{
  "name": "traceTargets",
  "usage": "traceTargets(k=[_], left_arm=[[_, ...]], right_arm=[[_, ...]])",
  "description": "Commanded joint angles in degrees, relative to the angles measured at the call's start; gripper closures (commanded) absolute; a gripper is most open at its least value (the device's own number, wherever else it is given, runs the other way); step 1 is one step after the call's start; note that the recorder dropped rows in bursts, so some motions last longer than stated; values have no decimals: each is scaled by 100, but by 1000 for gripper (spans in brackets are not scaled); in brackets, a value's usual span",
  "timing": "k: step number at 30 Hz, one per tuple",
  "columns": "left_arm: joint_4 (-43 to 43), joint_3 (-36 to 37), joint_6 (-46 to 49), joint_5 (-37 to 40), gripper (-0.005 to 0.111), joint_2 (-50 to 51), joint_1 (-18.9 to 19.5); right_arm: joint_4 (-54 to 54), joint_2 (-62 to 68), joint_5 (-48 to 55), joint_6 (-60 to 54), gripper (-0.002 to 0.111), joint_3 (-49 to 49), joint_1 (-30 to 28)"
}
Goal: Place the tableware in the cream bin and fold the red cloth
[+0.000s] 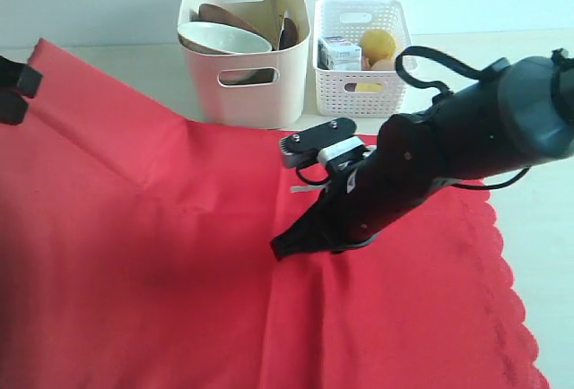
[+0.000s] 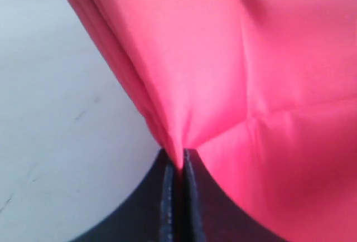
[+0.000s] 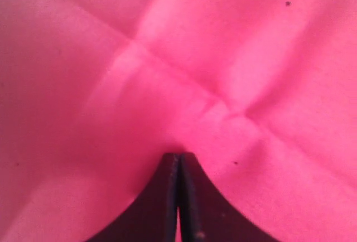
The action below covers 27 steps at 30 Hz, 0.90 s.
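Red cloth [image 1: 179, 255] spread wide (creased); tableware [image 1: 224, 39] inside cream bin [image 1: 244, 108].

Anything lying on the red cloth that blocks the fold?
Nothing visible does: the red cloth is bare except for the right gripper on it. The cream bin and white basket stand at its far edge.

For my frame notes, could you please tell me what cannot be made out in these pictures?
- Exterior view: the bin's walls hide whatever lies beneath the bowl.
- Exterior view: the frame edge cuts off most of the left gripper.
- Right wrist view: whether the shut right gripper pinches the cloth; its own tips hide the contact.
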Motion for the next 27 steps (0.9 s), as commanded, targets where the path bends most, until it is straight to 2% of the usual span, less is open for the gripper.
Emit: traceTargets(k=[1,6,12,17,21,27], left_arm=[[179,-35,-46,153,107,-356,427],[179,-35,-33,335,107,-496,524],[152,-35,-33,381,107,-496,524],[-228,-35,-33,438,107,-496,512],[-282,-57,-49,483,107,-496,278],[-533,-69,-276,433,107,-496,-349]], right_arm=[[440,239,483,-556,108,-345,408],[311,213,738,-634,108,-801,487],[-150,-324,981,-610,108,-916,194],[-273,-1004,992,-579,108,-916,-144],[-622,-1368,1129,-579,108,-916,-421],[-1180,-1637,1240,83,108,-916,-888]])
